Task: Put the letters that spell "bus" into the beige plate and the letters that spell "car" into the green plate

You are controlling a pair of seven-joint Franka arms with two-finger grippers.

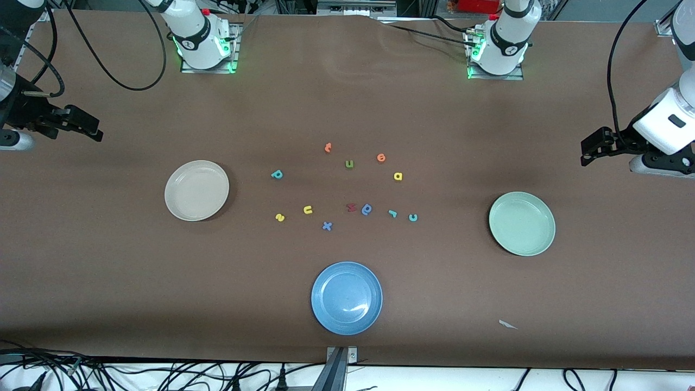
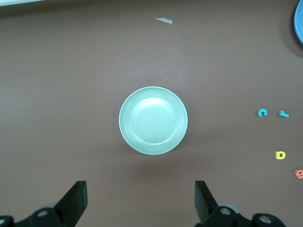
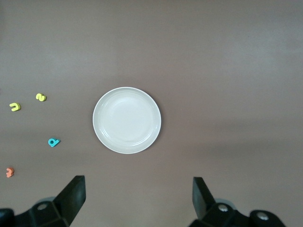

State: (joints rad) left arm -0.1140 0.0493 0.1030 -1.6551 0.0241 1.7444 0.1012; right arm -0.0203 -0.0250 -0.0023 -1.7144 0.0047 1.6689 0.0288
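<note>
Teal b (image 1: 277, 174), yellow u (image 1: 308, 209), yellow s (image 1: 279, 217) lay loose mid-counter, beige plate (image 1: 196, 190) bare toward the right arm's end. Teal c (image 1: 413, 218), teal r (image 1: 392, 213), yellow a (image 1: 398, 176) sat nearer the green plate (image 1: 522, 223), also bare. Left tool (image 1: 594, 147) and right tool (image 1: 81, 126) hung wide, holding nothing, over the counter (image 1: 108, 271) ends, well apart from all letters. Blue plate (image 1: 346, 297) nearest camera.

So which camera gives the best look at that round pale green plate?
The left wrist view: the round pale green plate sits whole at mid-picture, seen straight from above, its rim and hollow plain. The front view shows it whole too, but smaller, toward the left arm's end of the table. The right wrist view shows none of it.
</note>
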